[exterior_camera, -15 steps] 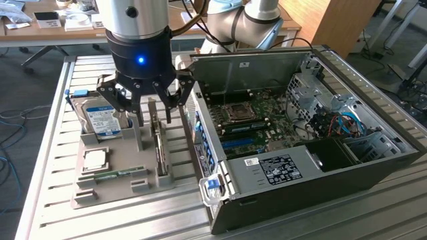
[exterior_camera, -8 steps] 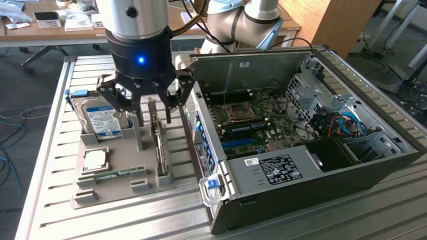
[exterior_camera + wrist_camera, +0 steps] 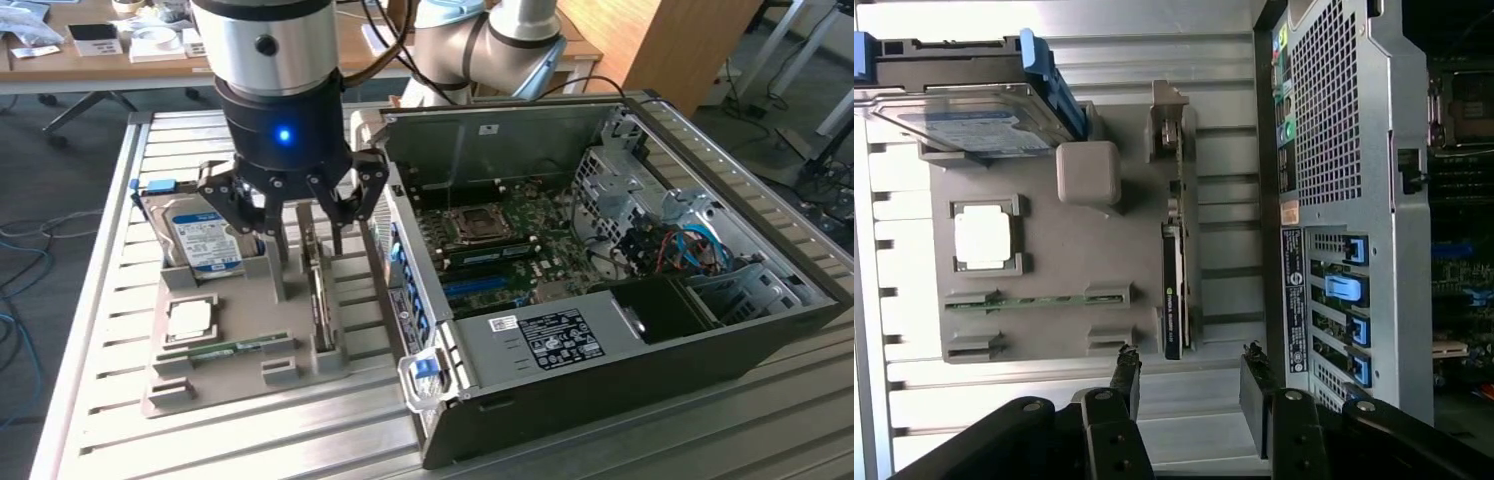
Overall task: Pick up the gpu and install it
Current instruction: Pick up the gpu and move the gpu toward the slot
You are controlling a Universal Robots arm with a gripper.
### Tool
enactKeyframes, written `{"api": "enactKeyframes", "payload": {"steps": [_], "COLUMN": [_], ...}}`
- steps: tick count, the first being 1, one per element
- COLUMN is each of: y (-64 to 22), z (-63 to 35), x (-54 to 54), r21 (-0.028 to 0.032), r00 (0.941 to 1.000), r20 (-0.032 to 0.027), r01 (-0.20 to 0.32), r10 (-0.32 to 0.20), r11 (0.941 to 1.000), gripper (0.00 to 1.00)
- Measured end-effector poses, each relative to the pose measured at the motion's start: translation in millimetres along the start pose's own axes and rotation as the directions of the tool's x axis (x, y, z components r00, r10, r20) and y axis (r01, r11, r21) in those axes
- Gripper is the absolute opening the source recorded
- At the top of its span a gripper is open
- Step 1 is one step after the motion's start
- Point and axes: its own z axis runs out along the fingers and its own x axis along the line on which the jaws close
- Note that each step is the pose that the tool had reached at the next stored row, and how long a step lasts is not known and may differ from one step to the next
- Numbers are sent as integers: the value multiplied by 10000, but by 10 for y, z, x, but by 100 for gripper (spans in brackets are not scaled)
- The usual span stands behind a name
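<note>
Wrist view showed the gpu point(image 3: 1174, 290), a thin dark card, standing on edge in the grey holder point(image 3: 1084, 250) beside the computer case point(image 3: 1334, 120). The tool point(image 3: 1190, 365) hung wide open near it, holding nothing.

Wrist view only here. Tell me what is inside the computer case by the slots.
Observer: The side is off the case; a long blue slot lies bare on the board, facing up.
Operator: Report what sits beside it.
Observer: A grey power supply with a printed label, nearer the camera.
Operator: Now the arm.
Observer: It points straight down, jaws open above the graphics card, which stands on edge in the grey tray.
</note>
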Motion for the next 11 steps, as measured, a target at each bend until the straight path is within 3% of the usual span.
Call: {"api": "enactKeyframes", "payload": {"steps": [11], "y": [-7], "z": [200], "x": [7], "r21": [1], "r00": [10000], "r20": [0], "r01": [1], "r10": [-1], "r11": [10000], "gripper": [53]}}
